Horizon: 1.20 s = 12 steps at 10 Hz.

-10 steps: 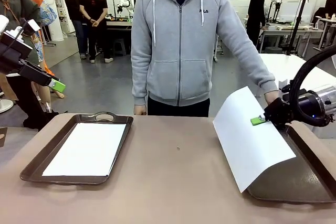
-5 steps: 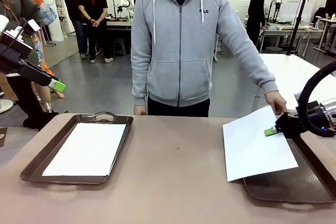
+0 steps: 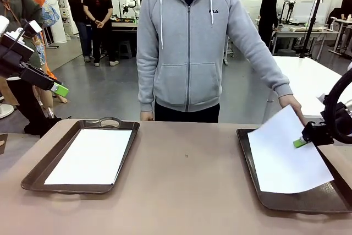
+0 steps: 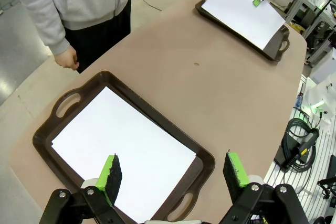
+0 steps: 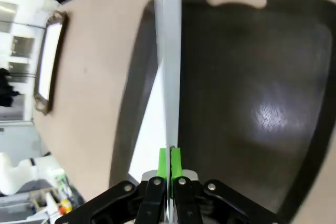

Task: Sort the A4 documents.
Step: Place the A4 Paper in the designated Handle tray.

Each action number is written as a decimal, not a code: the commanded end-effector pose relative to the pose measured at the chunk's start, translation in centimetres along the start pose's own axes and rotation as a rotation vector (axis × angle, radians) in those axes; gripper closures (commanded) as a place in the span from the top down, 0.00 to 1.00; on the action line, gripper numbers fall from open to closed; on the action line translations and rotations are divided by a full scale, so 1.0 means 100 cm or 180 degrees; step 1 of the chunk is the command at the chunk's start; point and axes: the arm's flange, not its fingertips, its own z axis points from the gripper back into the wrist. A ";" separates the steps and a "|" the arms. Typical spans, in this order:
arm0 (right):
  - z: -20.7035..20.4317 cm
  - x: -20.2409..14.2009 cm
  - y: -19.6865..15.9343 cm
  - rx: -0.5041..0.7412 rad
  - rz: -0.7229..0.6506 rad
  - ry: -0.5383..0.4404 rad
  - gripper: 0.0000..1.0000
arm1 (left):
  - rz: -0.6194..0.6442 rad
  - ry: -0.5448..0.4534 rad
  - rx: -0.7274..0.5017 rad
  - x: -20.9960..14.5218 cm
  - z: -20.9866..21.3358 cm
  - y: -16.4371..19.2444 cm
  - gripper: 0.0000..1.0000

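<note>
The person's grey hoodie bears a small chest logo reading "FILA".

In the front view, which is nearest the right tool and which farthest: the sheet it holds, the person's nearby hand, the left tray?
1. Held sheet, pinched in the right tool.
2. Person's hand, just behind, at the sheet's far corner.
3. Left tray, across the table.

The left gripper is black with bright green pads and small silver screws. The right gripper is black too, with a thick black cable. The person wears a grey zip hoodie with white strings.
</note>
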 end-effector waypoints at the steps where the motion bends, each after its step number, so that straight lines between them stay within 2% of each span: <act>1: -0.004 0.004 0.004 -0.0190 -0.0045 0.0315 0.01 | -0.0021 0.0025 0.0028 -0.001 -0.001 -0.001 1.00; 4: -0.007 0.009 -0.002 -0.0246 -0.0094 0.0495 0.01 | -0.0021 0.0025 0.0028 -0.001 -0.001 -0.001 1.00; 9: -0.007 0.010 -0.006 -0.0268 -0.0165 0.0400 0.01 | -0.0021 0.0025 0.0028 -0.001 -0.001 -0.001 1.00; 10: -0.007 0.010 -0.005 -0.0283 -0.0215 0.0379 0.21 | -0.0021 0.0025 0.0028 -0.001 -0.001 -0.001 1.00; 11: -0.008 0.010 -0.006 -0.0292 -0.0258 0.0343 0.21 | -0.0021 0.0025 0.0028 -0.001 -0.001 -0.001 1.00; 12: -0.009 0.008 -0.007 -0.0272 -0.0306 0.0305 0.40 | -0.0021 0.0025 0.0028 -0.001 -0.001 -0.001 1.00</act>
